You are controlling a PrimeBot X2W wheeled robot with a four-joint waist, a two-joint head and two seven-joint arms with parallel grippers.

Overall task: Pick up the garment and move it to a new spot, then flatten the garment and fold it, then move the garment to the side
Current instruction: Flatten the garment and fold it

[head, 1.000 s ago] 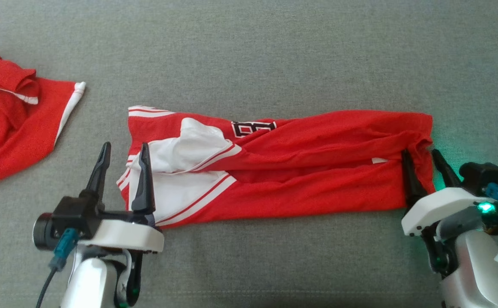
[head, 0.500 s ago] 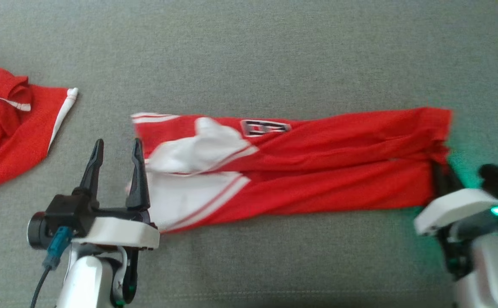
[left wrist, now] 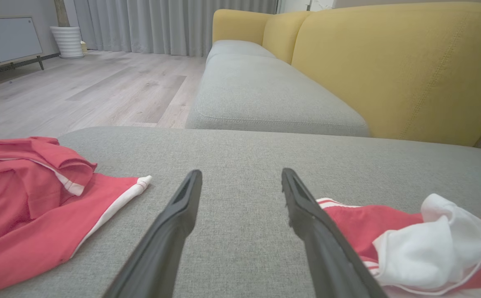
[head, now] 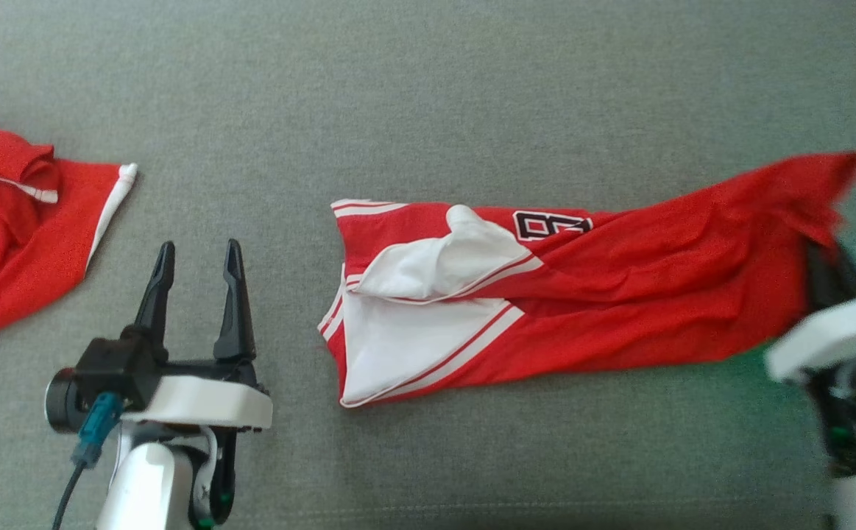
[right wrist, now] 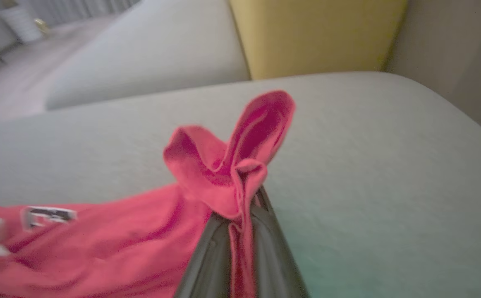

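Right tool: (right wrist: 246,207) shut tight on a bunched red end of the garment (right wrist: 120,248). The cloth is pinched between the two dark fingers and stands up above their tips in a folded loop.
Right arm pose: the right tool (head: 829,269) sits at the right edge of the head view. Its fingers point up the frame into the garment's right end, with the pale wrist housing below them at the lower right.
Garment: (head: 619,294) stretched left to right across the middle of the head view on the grey cushion (head: 428,96). Its right end is gathered and slants toward the upper right. Its left end lies flat, showing a white panel with red stripes and a black-and-white patch near the top edge.
Left tool: (head: 199,254) jaws wide apart and empty, fingers pointing up the frame at the lower left. It stands apart from the garment's left edge, between it and the second red garment (head: 15,243).
Left wrist view: the left tool (left wrist: 241,174) hangs over bare cushion. The garment's (left wrist: 360,219) white fold is at the lower right, just beside one finger; contact cannot be told.
Second red garment: (left wrist: 25,215) crumpled, cut off by the left edge.
Background: yellow backrest (left wrist: 389,70) at the upper right.
Hard to make out: the right wrist housing is blurred, cloth covers most of the right fingers, and the patch's figure is unreadable.
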